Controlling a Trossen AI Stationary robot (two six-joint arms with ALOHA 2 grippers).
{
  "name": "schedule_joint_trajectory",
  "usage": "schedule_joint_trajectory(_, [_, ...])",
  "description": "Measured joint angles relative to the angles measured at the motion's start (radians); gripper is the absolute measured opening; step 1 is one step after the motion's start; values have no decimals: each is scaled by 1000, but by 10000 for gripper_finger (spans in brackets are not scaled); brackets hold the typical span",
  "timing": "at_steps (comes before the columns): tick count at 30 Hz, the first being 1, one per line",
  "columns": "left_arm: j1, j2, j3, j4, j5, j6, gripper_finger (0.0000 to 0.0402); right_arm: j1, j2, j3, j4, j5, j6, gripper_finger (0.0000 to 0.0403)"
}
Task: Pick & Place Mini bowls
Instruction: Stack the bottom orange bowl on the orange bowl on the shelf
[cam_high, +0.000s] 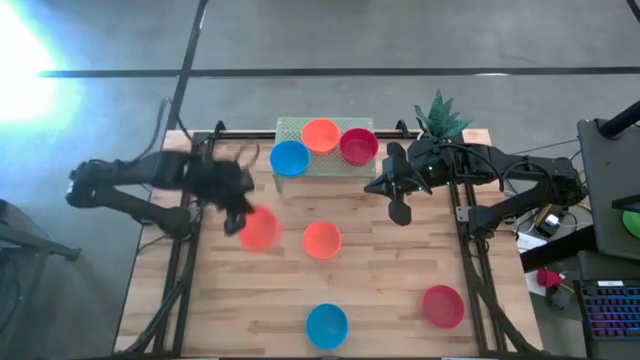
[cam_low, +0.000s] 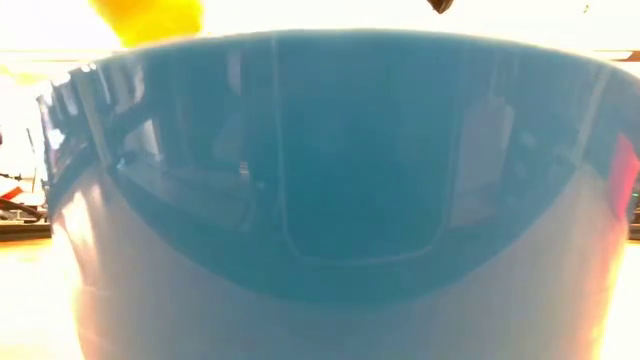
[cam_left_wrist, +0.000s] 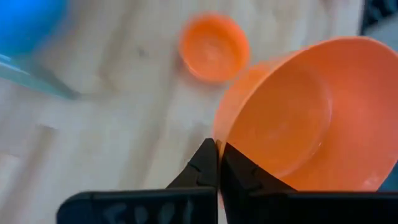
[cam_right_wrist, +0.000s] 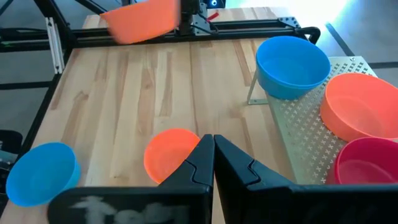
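Observation:
My left gripper (cam_high: 237, 216) is shut on an orange mini bowl (cam_high: 261, 229) over the table's left middle; the right wrist view shows that bowl (cam_right_wrist: 140, 22) raised above the wood. My right gripper (cam_high: 400, 211) is shut and holds nothing, over the table's right far part. A blue bowl (cam_high: 290, 158), an orange bowl (cam_high: 320, 135) and a red bowl (cam_high: 358, 146) stand on a perforated tray (cam_high: 290, 128) at the far edge. On the wood stand an orange bowl (cam_high: 322, 240), a blue bowl (cam_high: 326, 325) and a red bowl (cam_high: 442, 305). My left gripper pinches the orange bowl by its rim (cam_left_wrist: 222, 134) between the two fingers (cam_left_wrist: 202, 165). The bowl (cam_left_wrist: 305, 118) is lifted clear of the table and tilted, its hollow turned toward the wrist camera.
A small plant (cam_high: 440, 115) stands at the far right corner, behind my right arm. The near blue bowl (cam_low: 330, 200) fills the low view. Bare wood lies between the middle orange bowl and the near bowls, and along the left side.

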Motion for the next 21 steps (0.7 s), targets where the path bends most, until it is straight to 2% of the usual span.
schedule_joint_trajectory(5, [250,55,162,-2,-21,105,0,0,0,0,0,0,-1,8])
schedule_joint_trajectory(10, [457,163,345,0,-20,245,0,0,0,0,-1,0,-1,8])
schedule_joint_trajectory(15, [587,333,508,-2,3,359,0,0,0,0,-4,1,0,8])
schedule_joint_trajectory(21, [697,577,734,-34,96,501,0,0,0,-1,-4,2,3,8])
